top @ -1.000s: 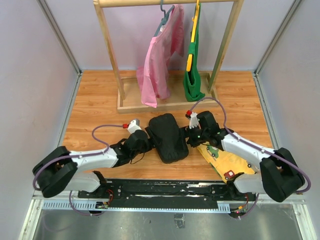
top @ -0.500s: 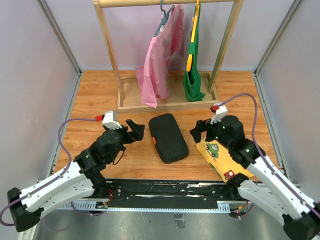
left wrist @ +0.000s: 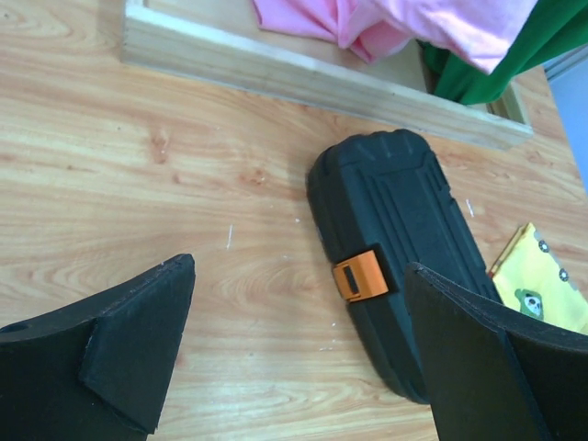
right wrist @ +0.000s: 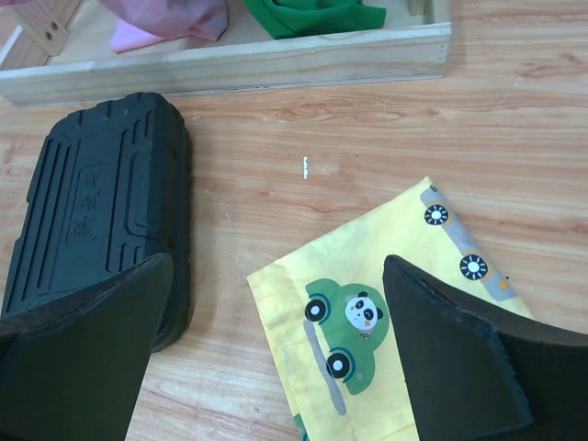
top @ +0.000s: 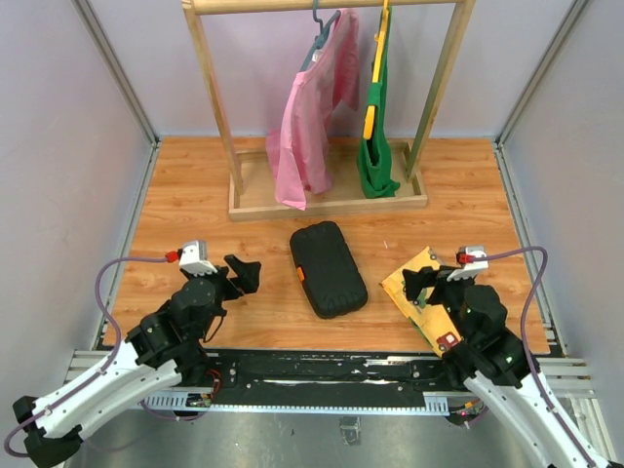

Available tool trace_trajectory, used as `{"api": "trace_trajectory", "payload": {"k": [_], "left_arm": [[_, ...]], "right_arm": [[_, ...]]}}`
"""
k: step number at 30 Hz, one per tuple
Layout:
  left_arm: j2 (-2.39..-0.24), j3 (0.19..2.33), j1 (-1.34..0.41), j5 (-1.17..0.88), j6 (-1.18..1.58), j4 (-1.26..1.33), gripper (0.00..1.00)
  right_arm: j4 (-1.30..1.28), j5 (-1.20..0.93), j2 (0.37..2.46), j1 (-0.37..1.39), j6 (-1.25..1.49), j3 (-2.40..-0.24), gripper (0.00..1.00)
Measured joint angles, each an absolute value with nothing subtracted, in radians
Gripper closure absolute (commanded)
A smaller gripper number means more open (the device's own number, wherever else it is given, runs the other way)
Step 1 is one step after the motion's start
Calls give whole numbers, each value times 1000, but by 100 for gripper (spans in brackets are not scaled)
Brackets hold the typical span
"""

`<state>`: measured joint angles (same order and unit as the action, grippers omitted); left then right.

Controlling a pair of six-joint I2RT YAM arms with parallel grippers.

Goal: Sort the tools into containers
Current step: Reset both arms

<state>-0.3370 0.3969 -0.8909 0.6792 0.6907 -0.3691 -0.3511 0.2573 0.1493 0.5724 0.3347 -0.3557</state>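
Observation:
The container, a black tool case (top: 328, 268), lies closed and flat on the wooden table, its orange latch (left wrist: 361, 276) on the left side. No tools show; they are hidden or out of view. My left gripper (top: 241, 277) hovers to the left of the case, open and empty. In the left wrist view the case (left wrist: 404, 220) lies ahead, right of my left gripper (left wrist: 299, 276). My right gripper (top: 421, 285) is open and empty above the yellow printed cloth (top: 434, 310). In the right wrist view the case (right wrist: 101, 202) is at the left of my right gripper (right wrist: 277, 266).
A wooden clothes rack stands behind the case on its low base (top: 327, 203), with a pink garment (top: 312, 117) and a green one (top: 375, 146) hanging from it. The yellow cloth (right wrist: 386, 303) bears cartoon cars. Grey walls close in the table's sides.
Both grippers were against the sides of the case one second ago. They have let go, opened wide and moved up and apart. The case stays closed on the table.

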Motion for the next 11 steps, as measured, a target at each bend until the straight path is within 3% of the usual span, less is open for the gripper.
{"api": "trace_trajectory", "payload": {"k": [11], "left_arm": [[-279,356,-891,690,724,-398,1]], "right_arm": [[-390,324,113,573,373,-326,1]]}}
